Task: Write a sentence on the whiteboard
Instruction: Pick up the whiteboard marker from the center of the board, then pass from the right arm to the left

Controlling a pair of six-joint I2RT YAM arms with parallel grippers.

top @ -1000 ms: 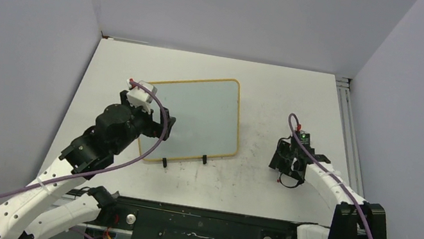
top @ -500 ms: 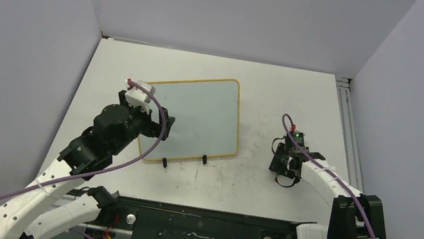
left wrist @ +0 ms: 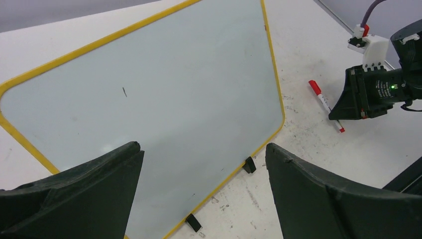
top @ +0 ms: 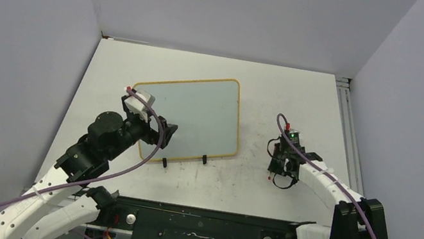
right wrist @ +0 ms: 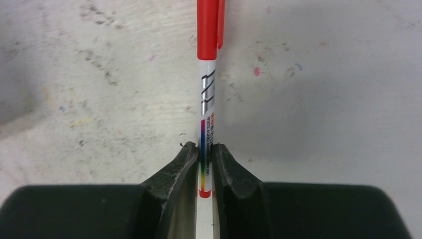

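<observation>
Near the yellow-framed pale whiteboard [top: 197, 114], right pincer [right wrist: 205, 149] clamps a red-capped marker [right wrist: 207, 94]; left pincer [left wrist: 203, 148] gapes wide

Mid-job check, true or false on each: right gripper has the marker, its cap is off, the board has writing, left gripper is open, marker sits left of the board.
1. The right gripper is shut on the marker. True.
2. The marker's cap is off. False: the red cap is on.
3. The whiteboard has red writing. False: it is blank but for a tiny dark mark.
4. The left gripper is open. True.
5. The marker is left of the whiteboard. False: it is to its right.
</observation>
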